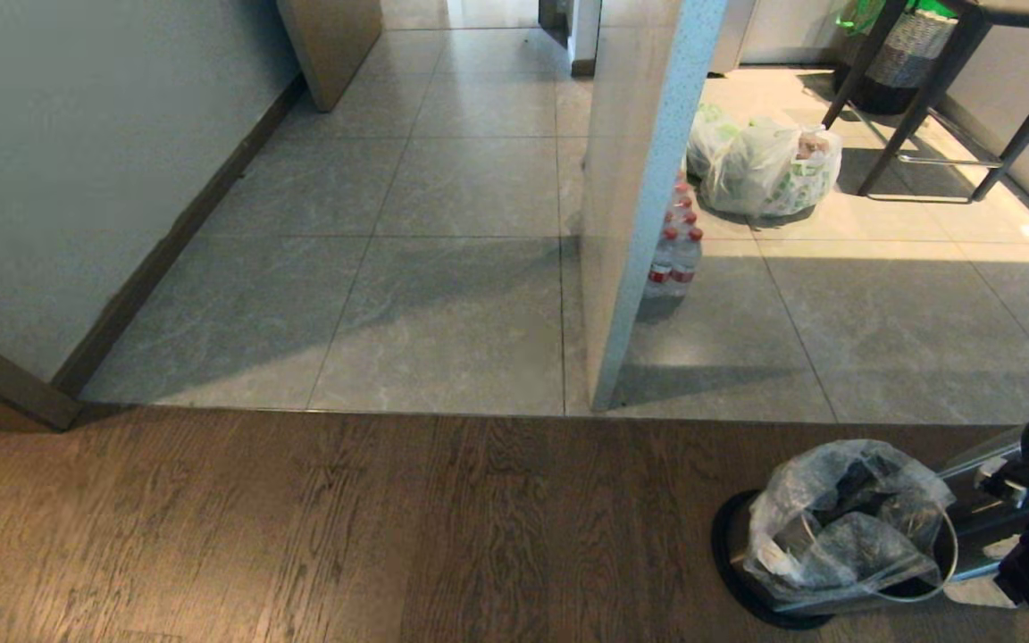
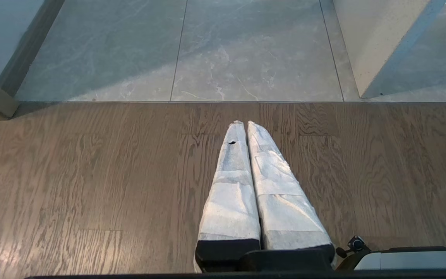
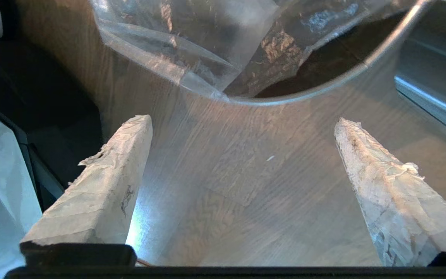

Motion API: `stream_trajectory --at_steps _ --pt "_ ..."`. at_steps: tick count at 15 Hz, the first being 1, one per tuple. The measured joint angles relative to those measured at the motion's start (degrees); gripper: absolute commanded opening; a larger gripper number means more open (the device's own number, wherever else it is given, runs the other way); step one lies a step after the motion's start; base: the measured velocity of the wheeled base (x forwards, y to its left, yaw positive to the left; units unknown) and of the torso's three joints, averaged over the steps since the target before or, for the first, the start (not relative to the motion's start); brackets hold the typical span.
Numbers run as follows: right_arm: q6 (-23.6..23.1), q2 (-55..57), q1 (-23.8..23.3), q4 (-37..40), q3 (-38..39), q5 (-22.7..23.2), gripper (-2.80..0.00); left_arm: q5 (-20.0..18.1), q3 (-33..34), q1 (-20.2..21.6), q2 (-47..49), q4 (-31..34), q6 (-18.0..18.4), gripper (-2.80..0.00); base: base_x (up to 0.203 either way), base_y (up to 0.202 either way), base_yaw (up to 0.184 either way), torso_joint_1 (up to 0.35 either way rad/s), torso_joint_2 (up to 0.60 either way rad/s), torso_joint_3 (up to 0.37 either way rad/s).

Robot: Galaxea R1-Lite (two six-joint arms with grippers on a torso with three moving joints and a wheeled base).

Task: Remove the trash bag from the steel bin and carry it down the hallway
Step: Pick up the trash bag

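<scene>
We cannot see inside the steel bin [image 1: 983,513]; the trash bag [image 1: 840,522] hides it, and the woven basket [image 1: 912,45] is cropped.

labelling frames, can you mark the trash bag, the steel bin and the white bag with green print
trash bag [image 1: 845,522], head view, on its wrinkled clear film
steel bin [image 1: 983,513], head view, on its brushed side wall
white bag with green print [image 1: 769,170], head view, on its bulging front

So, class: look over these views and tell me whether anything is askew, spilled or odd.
The steel bin stands upright on the wooden floor, with the trash bag bulging out of its mouth. The right gripper hangs open against the bin's wall. Nothing looks spilled.
</scene>
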Motion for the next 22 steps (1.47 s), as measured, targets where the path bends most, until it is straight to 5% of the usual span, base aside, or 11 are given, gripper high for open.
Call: stream_trajectory --at_steps 10,22 --pt "2.68 7.49 3.25 -0.55 -9.04 1.82 0.0 0.04 0.0 0.0 0.0 0.0 0.01 -2.8 0.0 0.0 0.0 0.0 0.0 0.0" --pt "8.15 10.36 5.99 -0.5 -11.17 4.68 0.0 0.04 0.0 0.0 0.0 -0.02 0.0 -2.8 0.0 0.0 0.0 0.0 0.0 0.0"
